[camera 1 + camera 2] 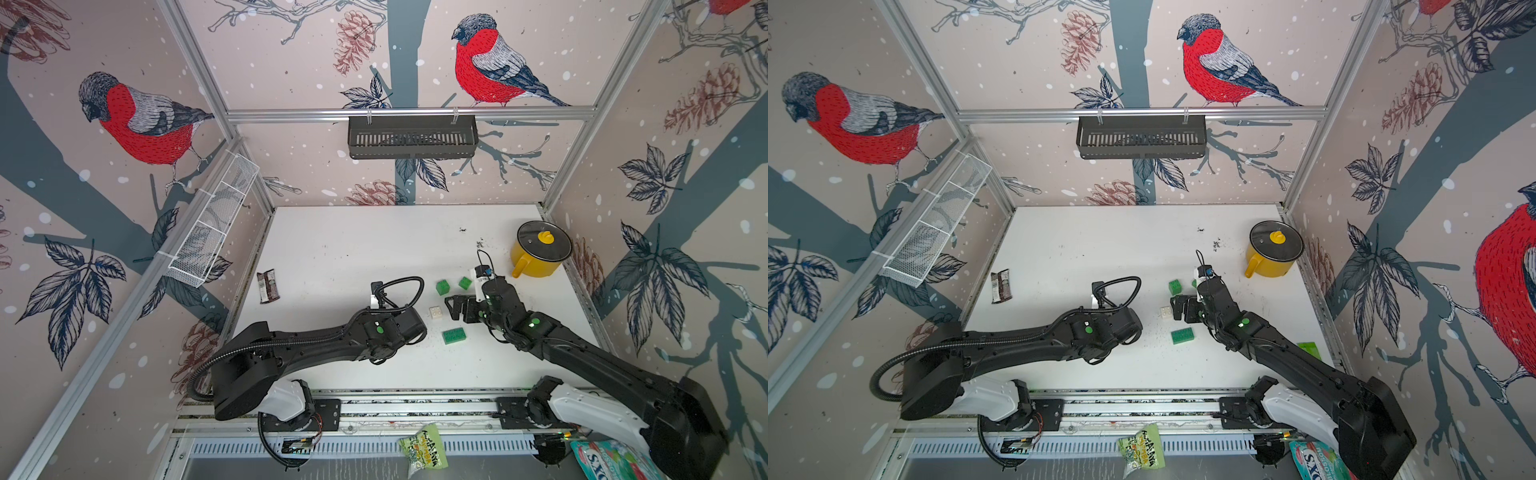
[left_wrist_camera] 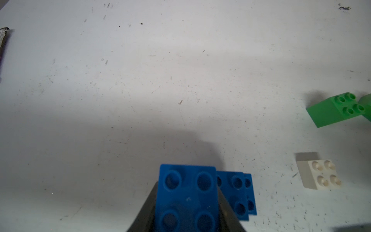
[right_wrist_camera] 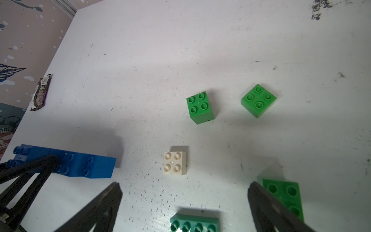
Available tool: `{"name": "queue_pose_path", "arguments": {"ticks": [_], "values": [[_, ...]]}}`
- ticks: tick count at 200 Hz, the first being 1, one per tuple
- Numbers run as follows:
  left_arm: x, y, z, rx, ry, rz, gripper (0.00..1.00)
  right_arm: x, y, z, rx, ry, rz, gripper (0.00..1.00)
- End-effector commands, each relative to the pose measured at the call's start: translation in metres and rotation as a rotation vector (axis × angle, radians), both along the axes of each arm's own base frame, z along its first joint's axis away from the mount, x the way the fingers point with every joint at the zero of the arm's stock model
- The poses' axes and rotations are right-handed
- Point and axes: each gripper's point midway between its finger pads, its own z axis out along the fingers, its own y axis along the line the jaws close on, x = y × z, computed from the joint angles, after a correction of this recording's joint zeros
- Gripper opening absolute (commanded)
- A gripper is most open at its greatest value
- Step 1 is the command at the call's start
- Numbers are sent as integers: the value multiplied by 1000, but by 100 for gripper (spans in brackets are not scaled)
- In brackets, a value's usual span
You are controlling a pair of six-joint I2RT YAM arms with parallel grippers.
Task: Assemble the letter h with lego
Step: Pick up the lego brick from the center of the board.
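My left gripper (image 2: 186, 200) is shut on a blue lego brick (image 2: 187, 192), with more blue lego (image 2: 234, 192) stepped beside it. In the right wrist view this blue lego row (image 3: 88, 166) is held above the table with the left fingers (image 3: 30, 170) clamped on it. The left arm hides it in both top views. My right gripper (image 3: 184, 188) (image 1: 453, 307) hangs open and empty above the table. Around it lie a white brick (image 3: 175, 163) (image 1: 435, 312), a long dark green brick (image 3: 194, 223) (image 1: 454, 335), a bright green brick (image 3: 285, 194) and two green cubes (image 3: 201, 107) (image 3: 258, 100).
A lidded yellow pot (image 1: 536, 253) stands at the back right. A snack wrapper (image 1: 267, 286) lies near the left wall. Two packets (image 1: 424, 453) (image 1: 611, 457) sit below the front rail. A black basket (image 1: 411, 137) and a white mesh basket (image 1: 212, 224) hang on the walls.
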Motion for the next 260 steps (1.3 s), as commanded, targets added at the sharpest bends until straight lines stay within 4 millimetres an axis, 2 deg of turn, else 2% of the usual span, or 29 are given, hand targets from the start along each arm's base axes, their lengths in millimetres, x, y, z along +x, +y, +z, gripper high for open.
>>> {"name": "queue_pose_path", "arguments": {"ticks": [1, 57, 95, 169, 229, 257, 260], "values": [[-5, 5, 1, 57, 61, -37, 5, 2, 1, 3, -1, -16, 5, 100], [-15, 11, 2, 50, 202, -107, 1, 1, 1, 2, -1, -13, 7, 100], [-13, 20, 9, 84, 244, -126, 1, 1, 2, 2, 2, -10, 11, 99], [-14, 29, -9, 131, 353, -150, 0, 0, 3, 3, 2, -10, 14, 100], [-8, 33, -10, 70, 432, -161, 0, 0, 4, 3, 4, -7, 20, 99], [-14, 37, -19, 81, 506, -180, 0, -1, 5, 2, 5, -3, 25, 100], [-9, 32, -13, 68, 494, -183, 0, -1, 5, 2, 6, -4, 26, 99]]}}
